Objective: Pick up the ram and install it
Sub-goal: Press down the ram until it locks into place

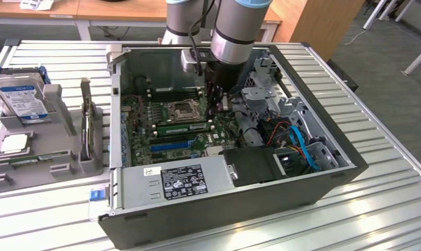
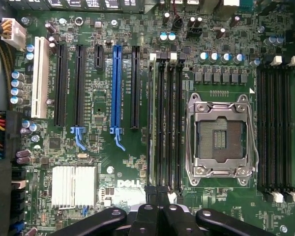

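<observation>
The ram (image 1: 185,125) is a long thin green stick standing edge-up in a black slot just beside the open processor socket (image 1: 183,110) on the motherboard. In the wrist view the ram (image 2: 152,123) is a pale strip in the slot of its bank farthest from the socket (image 2: 221,135). My gripper (image 1: 214,104) is down inside the open computer case (image 1: 231,209), over one end of that slot bank. Its black fingers (image 2: 150,219) are pressed together, so my gripper (image 2: 161,214) is shut with nothing visible between them.
A grey fixture (image 1: 57,167) at the exterior view's left holds a silver hard drive (image 1: 19,97), a square processor chip (image 1: 15,144) and a thin green strip (image 1: 36,158). Inside the case are the power supply (image 1: 183,180), a drive cage (image 1: 266,99) and blue cables (image 1: 304,146).
</observation>
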Robot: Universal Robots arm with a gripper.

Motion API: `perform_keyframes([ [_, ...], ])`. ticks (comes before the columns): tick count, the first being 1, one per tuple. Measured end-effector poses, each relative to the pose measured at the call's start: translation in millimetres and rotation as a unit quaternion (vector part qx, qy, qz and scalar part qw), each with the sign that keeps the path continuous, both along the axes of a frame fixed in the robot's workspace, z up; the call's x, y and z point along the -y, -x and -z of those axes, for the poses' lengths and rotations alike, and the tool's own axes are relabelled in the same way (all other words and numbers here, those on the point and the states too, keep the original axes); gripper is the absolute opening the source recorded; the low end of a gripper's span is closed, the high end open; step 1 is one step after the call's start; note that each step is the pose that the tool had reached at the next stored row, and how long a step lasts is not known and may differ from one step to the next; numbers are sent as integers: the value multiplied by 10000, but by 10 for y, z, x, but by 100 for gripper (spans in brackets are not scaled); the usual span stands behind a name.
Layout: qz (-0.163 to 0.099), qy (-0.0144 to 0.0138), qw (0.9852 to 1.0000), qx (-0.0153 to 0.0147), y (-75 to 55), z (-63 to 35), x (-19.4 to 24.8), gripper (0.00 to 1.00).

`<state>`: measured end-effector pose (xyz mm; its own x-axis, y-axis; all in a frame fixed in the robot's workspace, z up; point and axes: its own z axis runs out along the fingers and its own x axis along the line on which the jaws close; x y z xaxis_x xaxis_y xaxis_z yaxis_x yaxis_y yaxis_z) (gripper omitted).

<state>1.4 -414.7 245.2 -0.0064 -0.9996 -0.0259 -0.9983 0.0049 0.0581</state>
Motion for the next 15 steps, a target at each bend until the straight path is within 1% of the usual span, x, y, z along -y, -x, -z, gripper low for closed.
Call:
perform_keyframes([
  [3, 0, 0, 10000, 0, 0, 21, 0, 10],
  [15, 0, 0, 10000, 0, -21, 24, 0, 10],
])
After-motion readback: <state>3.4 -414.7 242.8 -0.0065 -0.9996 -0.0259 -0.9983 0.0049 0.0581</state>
